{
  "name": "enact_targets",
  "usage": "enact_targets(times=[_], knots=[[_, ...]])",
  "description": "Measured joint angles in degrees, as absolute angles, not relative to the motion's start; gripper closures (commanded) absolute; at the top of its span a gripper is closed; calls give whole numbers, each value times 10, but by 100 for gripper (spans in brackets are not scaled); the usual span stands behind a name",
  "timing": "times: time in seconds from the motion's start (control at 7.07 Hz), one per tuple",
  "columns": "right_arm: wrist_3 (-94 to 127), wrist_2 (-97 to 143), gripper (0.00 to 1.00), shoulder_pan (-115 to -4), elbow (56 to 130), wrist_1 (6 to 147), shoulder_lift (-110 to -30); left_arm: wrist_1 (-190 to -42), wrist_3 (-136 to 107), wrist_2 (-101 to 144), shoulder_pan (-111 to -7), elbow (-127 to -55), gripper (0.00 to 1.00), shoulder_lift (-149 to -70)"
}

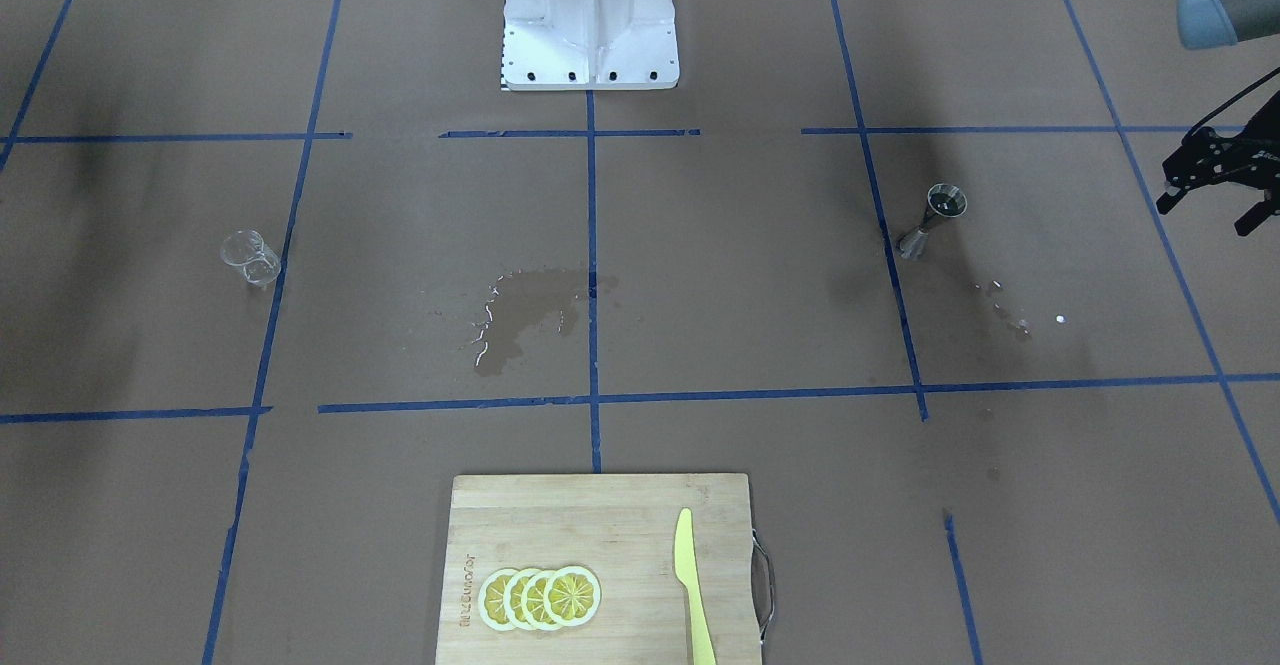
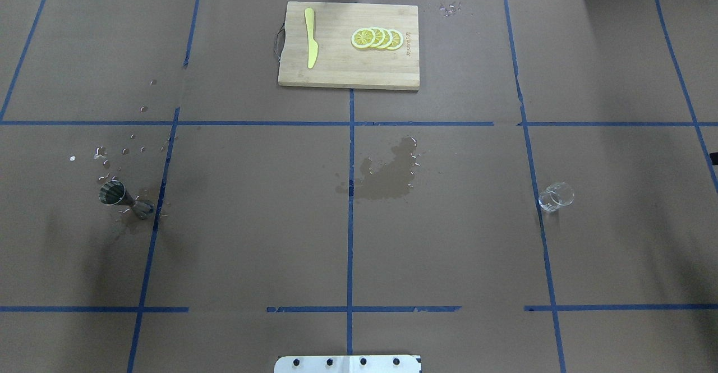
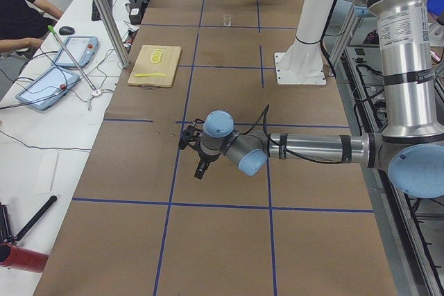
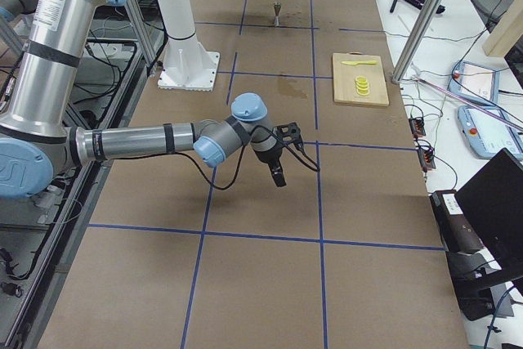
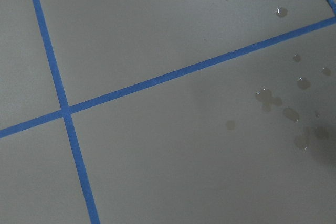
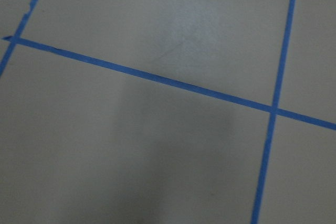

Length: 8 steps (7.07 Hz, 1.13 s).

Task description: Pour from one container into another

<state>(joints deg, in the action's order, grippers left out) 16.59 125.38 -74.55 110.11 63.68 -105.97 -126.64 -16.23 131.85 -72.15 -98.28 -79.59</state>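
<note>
Clear glass (image 1: 250,258) at frame left looks empty; jigger (image 1: 935,217) stands upright, right. Left pincer (image 1: 1205,217) spread; right pincer (image 4: 278,176): spread too.

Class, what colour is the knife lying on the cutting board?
Bright yellow knife, best seen in the front-facing view on the wooden cutting board.

Left arm (image 3: 312,149) and right arm (image 4: 139,143) each stretched out level with the wrist bent downward; left gripper (image 1: 1210,213) with fingers spread apart, right gripper (image 4: 280,161) with its fingers spread too.
</note>
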Motion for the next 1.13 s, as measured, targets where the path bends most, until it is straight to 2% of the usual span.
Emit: enact_targets(times=[0.28, 0.57, 1.13], knots=[[35, 1341, 0, -839, 1059, 770, -1031, -1213, -123, 1356, -732, -984, 0, -807], [-17, 1384, 0, -871, 1050, 846, -1028, -1194, -112, 1414, -746, -995, 0, -808], [-25, 1393, 0, -881, 1034, 860, -1043, -1155, -18, 1361, -768, -1002, 0, -806]])
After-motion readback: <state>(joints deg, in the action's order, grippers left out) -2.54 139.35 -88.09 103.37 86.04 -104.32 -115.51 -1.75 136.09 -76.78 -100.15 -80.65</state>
